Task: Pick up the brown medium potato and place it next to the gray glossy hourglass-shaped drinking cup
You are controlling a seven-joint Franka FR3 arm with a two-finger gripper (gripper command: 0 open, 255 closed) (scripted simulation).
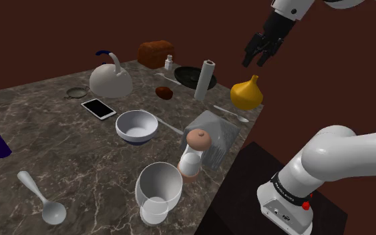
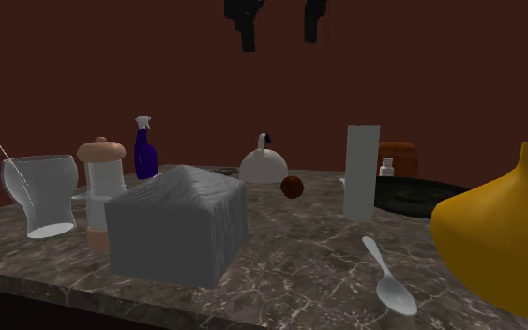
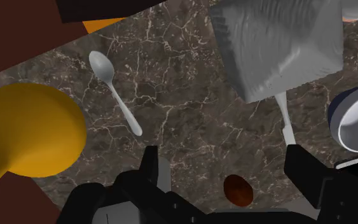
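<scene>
Clearance matters most, for the table [image 1: 59,153] is crowded. Across the shoulder view from its left: the kettle [image 1: 109,80] stands far back, the bowl [image 1: 137,125] sits mid-table, and the cup [image 1: 158,190] stands at the near edge with bare table on its left. The potato [image 1: 164,92] lies on the far part, between the kettle and the dark pan [image 1: 188,75], with the white cylinder [image 1: 206,79] beside that. Right of the cup, close beside it, stands the mill [image 1: 194,153], then the grey box [image 1: 213,137]. Furthest right, the hand [image 1: 256,61] hangs high above it all, jaws wide and empty.

In the wrist view the potato [image 3: 238,189] shows between the two fingers [image 3: 150,164], but the hand is still well short of it. The step in hand, I judge, is the move across the table to get over the potato. Done well, it goes farther out until above the potato, then straight down, clear of cylinder and pan, and the fingers close across its narrow width only once they straddle it low. One finger touching first could roll it. For the placing, the cup's bare left side looks safer than the gap by the mill.
</scene>
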